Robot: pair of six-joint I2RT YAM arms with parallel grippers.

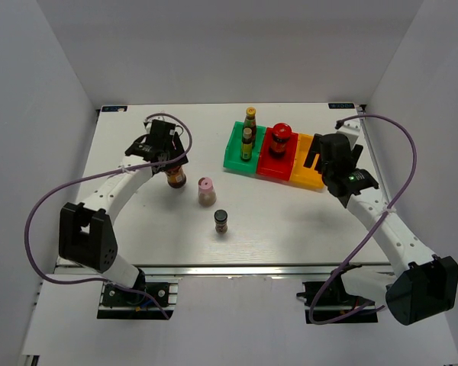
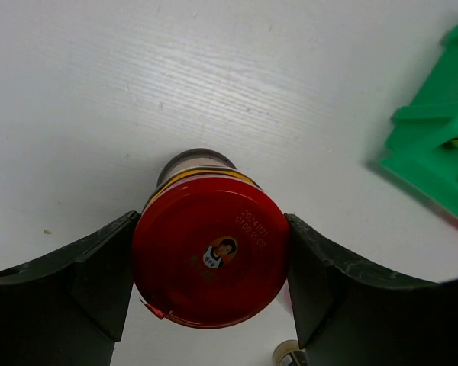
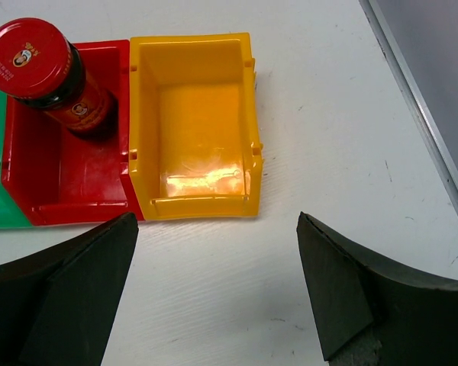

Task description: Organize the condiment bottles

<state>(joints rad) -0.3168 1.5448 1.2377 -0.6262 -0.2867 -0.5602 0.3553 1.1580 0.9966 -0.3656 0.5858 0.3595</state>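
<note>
At the left of the bench [image 1: 130, 236], well apart from the bins, a squat red-lidded jar [image 2: 210, 263] is clamped between the left jaws, which are pressed against opposite sides of its lid. Whether its base is off the surface cannot be told. The jar is judged to be glass under a metal lid: stiff, fairly heavy for its size if full, breakable if dropped, and smooth enough to slip. A hold on the lid alone is thought less secure than one lower down on the labelled body, since the lid edge is shallow and rounded. A level carry and a gentle setting-down would be called for. Near it to the right, a pink-lidded jar [image 1: 206, 191] and, closer to the arm bases, a black-lidded jar [image 1: 221, 221] are seen upright on the open bench, apart from each other. Both are smaller and are expected to be lighter and easier to tip, so a grip around the body just under the lid would be favoured. Farther right, two slim bottles [image 1: 247, 141] are stood one behind the other in the green bin [image 1: 233, 158]. They are tall and likely top-heavy, and are best taken low on the body. A second red-lidded jar [image 3: 38, 65] is stood in the red bin [image 3: 61, 183], which suggests that the held jar belongs beside it. Nothing is held by the orange bin [image 3: 195, 137], and the right jaws are spread wide apart just short of its near wall, closed on nothing.
</note>
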